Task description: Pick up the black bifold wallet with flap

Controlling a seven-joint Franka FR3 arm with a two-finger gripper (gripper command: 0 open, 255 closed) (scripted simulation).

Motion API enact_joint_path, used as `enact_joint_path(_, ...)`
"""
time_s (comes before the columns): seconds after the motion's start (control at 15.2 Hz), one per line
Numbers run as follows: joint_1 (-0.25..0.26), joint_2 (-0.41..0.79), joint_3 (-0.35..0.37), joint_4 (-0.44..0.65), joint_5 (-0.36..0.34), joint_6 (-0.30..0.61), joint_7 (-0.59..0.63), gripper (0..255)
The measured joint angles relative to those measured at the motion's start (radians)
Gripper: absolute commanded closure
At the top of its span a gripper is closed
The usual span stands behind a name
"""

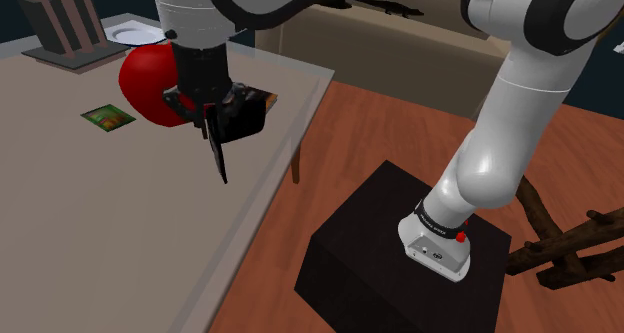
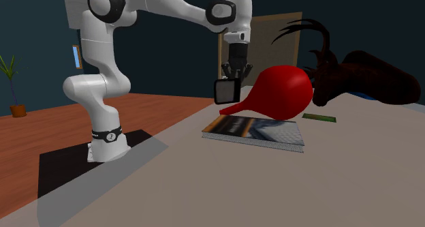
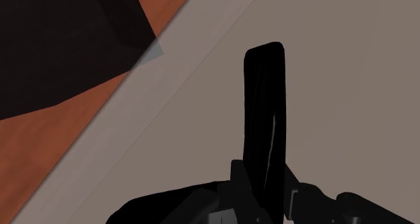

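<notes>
The black wallet [image 1: 217, 153] hangs in the air above the grey table [image 1: 120, 221], clasped at its upper end by my gripper [image 1: 209, 119]. In the second exterior view the wallet [image 2: 226, 91] shows as a dark square with a pale rim, dangling below the gripper [image 2: 235, 74], well above the table [image 2: 225, 185]. In the wrist view the wallet [image 3: 264, 135] stands as a thin black slab pinched between the fingers [image 3: 237, 182], seen edge-on.
A big red bulb-shaped object [image 1: 150, 84] [image 2: 282, 93] lies on the table just behind the gripper. A flat printed book [image 2: 255, 131] lies off to the side of the wallet. A small green card [image 1: 108, 117], a white plate [image 1: 135, 31] and a rack [image 1: 65, 26] sit farther off. The table edge [image 1: 270, 181] is near.
</notes>
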Motion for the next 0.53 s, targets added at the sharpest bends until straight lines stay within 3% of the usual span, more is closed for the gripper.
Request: enact_joint_path(0.53, 0.004, -0.001, 0.003, 0.101, 0.002, -0.101, -0.004, 255)
